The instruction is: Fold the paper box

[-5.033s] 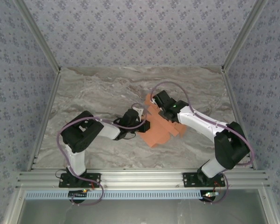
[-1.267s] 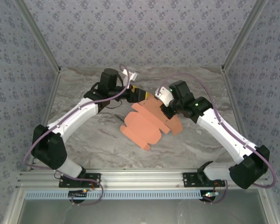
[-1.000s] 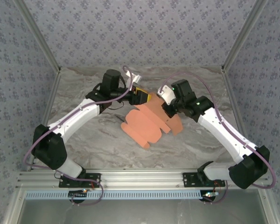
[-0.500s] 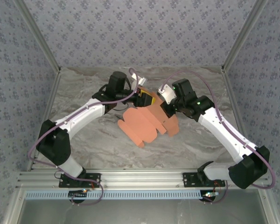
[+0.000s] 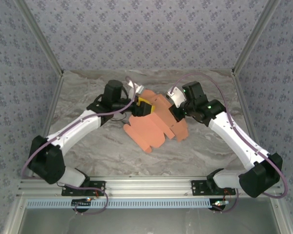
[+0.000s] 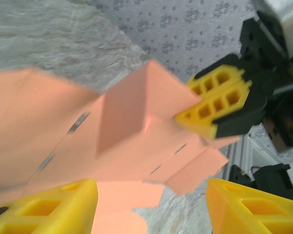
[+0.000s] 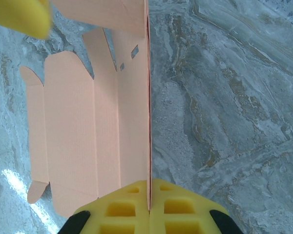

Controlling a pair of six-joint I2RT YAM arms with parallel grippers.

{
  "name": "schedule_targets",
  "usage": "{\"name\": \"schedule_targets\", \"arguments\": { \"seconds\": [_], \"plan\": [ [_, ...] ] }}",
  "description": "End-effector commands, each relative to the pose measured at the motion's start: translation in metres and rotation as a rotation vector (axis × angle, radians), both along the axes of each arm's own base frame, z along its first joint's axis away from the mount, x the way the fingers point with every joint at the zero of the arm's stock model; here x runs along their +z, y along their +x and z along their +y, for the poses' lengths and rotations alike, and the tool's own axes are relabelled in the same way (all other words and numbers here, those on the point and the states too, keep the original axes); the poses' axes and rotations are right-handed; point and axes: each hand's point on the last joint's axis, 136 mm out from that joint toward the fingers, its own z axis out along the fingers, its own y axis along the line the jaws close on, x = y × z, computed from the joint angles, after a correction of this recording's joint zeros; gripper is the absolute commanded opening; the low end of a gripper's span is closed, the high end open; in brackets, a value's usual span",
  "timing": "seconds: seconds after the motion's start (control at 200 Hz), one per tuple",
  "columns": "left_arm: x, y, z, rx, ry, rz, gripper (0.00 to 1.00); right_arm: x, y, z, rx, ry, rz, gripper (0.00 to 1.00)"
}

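Two sets of jaws on one paper box (image 5: pixel 156 129) (image 6: pixel 127 141) (image 7: pixel 97 122).

Right jaws first: pressed fully together, yellow pads (image 7: pixel 122 212) pinching one thin edge of the salmon-orange card, seen edge-on as a line running straight up from the pinch in the right wrist view.

Left jaws: spread well apart, yellow pads (image 6: pixel 49 204) sitting at the two lower corners of the left wrist view, gripping nothing, hovering just over the card. Beyond them in that view, a pad of the right jaws (image 6: pixel 217 100) clamped on a raised, creased panel.

Outward from the pinch: held panel standing up, remaining panels fanning off to one side, held up above the grey marbled desk (image 5: pixel 88 151). Short slots cut near a fold, rounded tabs along the outer edge. Held above mid-desk toward the back in the top view, between the two wrists.

Count: one paper box, still an unfolded die-cut sheet; two arms; four yellow pads.

Against half a second ago: left jaws drawn back leftward from the card's back corner, left arm (image 5: pixel 78 129) with its elbow lower and further left; right arm (image 5: pixel 234 136) and paper box in much the same place. Against five seconds ago: both arms raised higher over the desk, card spread wider to the left.
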Motion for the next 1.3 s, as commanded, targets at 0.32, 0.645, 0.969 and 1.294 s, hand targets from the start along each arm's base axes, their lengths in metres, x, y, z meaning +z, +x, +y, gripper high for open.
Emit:
{"name": "schedule_targets", "arguments": {
  "seconds": [0.32,0.645,0.969,1.294],
  "plan": [
    [-0.039,0.006,0.032,0.086,0.138,-0.103,0.62,0.026,-0.015,0.000,0.042,0.112,0.045,0.00],
    [-0.054,0.032,0.032,0.121,0.197,-0.116,0.64,0.029,-0.015,0.005,0.054,0.154,0.072,0.00],
    [-0.064,0.051,0.046,0.214,0.297,-0.151,0.65,0.025,-0.013,0.006,0.056,0.154,0.081,0.00],
    [-0.064,0.046,0.027,0.125,0.230,-0.106,0.62,0.022,-0.009,0.007,0.045,0.154,0.090,0.00]
  ]
}}
